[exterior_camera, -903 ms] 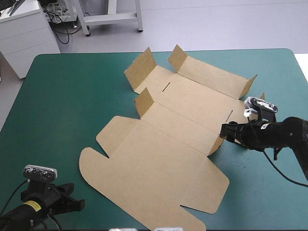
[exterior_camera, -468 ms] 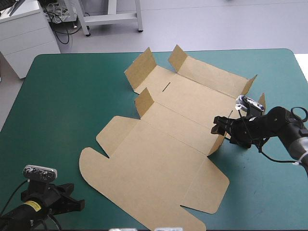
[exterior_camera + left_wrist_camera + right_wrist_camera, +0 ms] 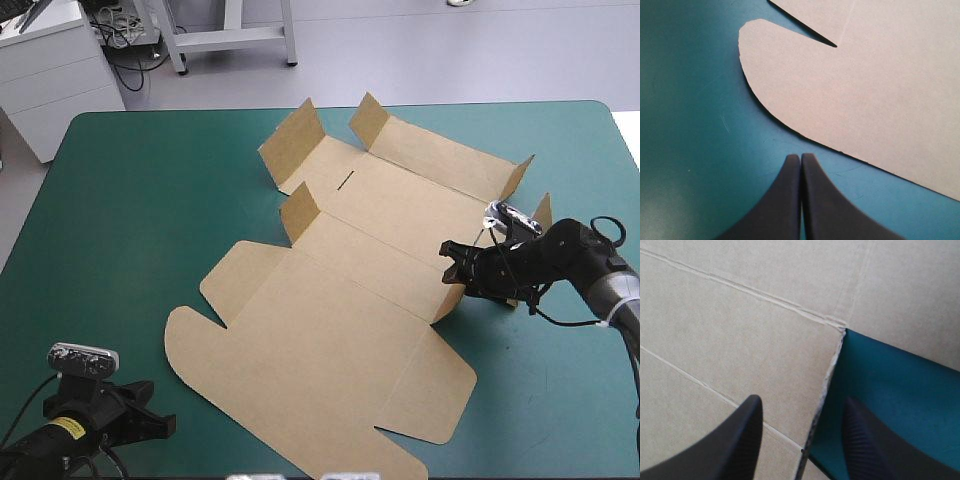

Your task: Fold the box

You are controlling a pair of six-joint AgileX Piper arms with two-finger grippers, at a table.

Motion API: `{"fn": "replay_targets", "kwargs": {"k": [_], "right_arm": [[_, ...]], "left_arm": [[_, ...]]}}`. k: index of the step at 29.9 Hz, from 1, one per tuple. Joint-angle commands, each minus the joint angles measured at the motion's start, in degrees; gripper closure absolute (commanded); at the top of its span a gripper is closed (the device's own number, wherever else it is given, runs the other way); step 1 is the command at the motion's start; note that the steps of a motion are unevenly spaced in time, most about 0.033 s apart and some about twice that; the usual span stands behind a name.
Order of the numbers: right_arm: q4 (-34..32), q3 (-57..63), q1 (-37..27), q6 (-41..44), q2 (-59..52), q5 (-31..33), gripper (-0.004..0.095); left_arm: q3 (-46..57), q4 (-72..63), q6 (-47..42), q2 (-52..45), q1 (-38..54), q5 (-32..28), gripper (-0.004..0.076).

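Note:
The brown box (image 3: 340, 300) lies as a cut sheet on the teal-green cover, its wide lid panel flat toward the near edge. Short flaps (image 3: 292, 140) stand raised along its far part. My right gripper (image 3: 452, 262) is open at the box's right side, low by a raised side flap (image 3: 449, 296). Close up, that flap's edge (image 3: 823, 400) runs between the right gripper (image 3: 802, 405) fingers, one finger over board, the other over the cover. My left gripper (image 3: 160, 425) rests at the near left corner, shut (image 3: 800, 158), just short of the lid's rounded corner (image 3: 840, 100).
Bare teal-green cover (image 3: 130, 220) stretches left of the box to the table's left edge. A narrower strip of cover (image 3: 560, 400) shows between the box and the table's right near corner.
My right gripper has moved left, up to the box's right side flap, and turned toward it. The left gripper and the box have stayed put.

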Motion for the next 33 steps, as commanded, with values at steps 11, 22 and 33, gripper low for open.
{"fn": "replay_targets", "kwargs": {"k": [11,22,33], "right_arm": [[1.7,-1.8,0.1,-1.2,-1.6,-1.4,0.0925],[-0.2,-1.8,0.2,-16.6,-1.6,-2.9,0.0926],[-10.6,-12.0,0.2,-20.8,-1.6,0.7,0.0926]], "left_arm": [[-1.5,-0.9,-0.5,1.0,-0.3,-3.2,0.0756],[-1.5,-1.0,-0.5,1.0,-0.3,-2.6,0.0756],[-5.4,-1.0,1.2,1.0,-0.3,-4.4,0.0756]]}}
